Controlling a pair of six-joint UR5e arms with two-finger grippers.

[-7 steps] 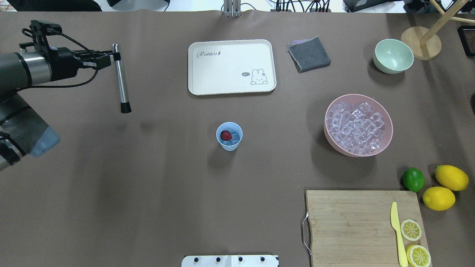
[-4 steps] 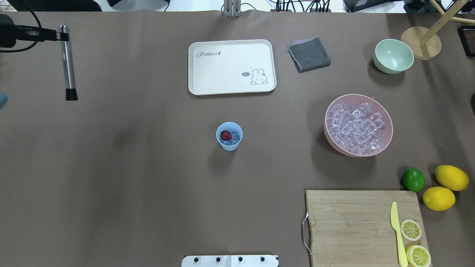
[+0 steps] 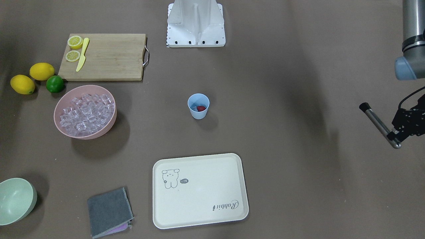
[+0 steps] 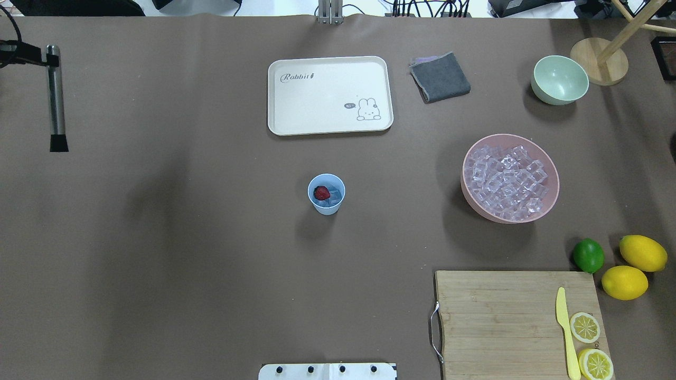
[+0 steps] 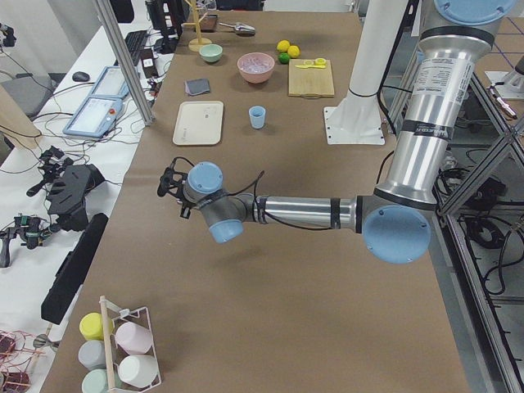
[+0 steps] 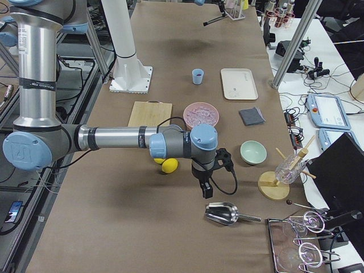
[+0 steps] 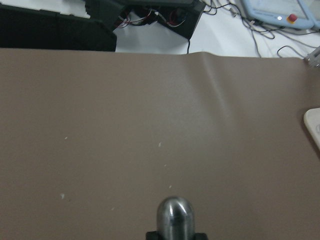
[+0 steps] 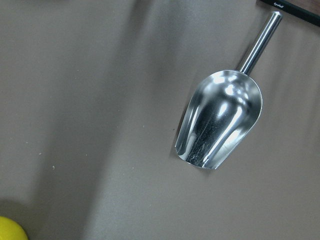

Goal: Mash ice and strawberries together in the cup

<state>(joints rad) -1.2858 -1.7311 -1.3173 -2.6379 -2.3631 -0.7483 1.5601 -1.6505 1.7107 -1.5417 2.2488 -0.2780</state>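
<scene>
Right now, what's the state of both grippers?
Left gripper: shut on the metal muddler.
Right gripper: open and empty; it shows only in the side view.

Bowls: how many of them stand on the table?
2. The pink bowl, full of ice, is to the robot's right of the cup. The green bowl, empty, is farther off on that side, near a wooden stand. None seems hidden.

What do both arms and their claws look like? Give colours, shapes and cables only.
The left arm and right arm match: silver metal tubes, light-blue caps on rounded joints, black bands at the seams. Each ends in a small black claw, the left claw and the right claw, with a thin black cable looping beside the wrist.
</scene>
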